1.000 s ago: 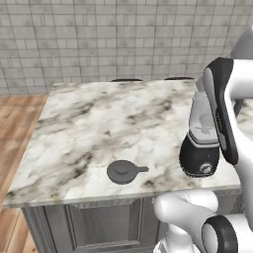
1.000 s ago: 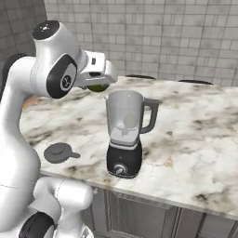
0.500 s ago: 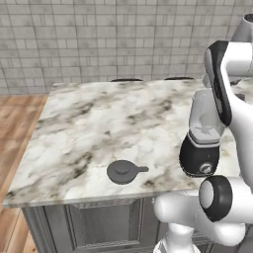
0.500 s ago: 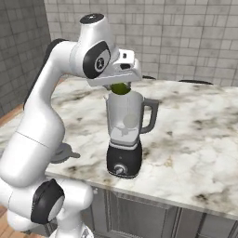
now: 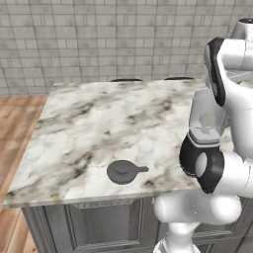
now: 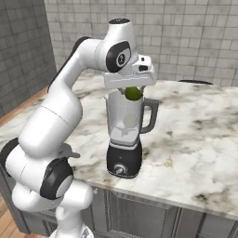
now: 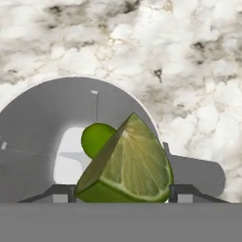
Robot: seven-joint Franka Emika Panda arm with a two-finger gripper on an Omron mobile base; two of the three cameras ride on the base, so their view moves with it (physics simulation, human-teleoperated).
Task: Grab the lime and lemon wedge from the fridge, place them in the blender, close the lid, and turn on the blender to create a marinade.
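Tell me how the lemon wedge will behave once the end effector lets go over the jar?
The lemon wedge hangs over the blender mouth, so it should drop in. Flat faces suggest little rolling. It may land against the lime already inside.

Table (image 5: 94, 133): marble-patterned top, white with grey-brown veining, set on dark grey cabinet fronts; tiled wall behind.
Lid (image 5: 124, 171): dark grey disc lying flat near the table's front edge, its small tab pointing toward the blender.
Blender (image 6: 124, 139): black base with silver knob standing upright near the front edge, well apart from the lid; clear jar open-topped.
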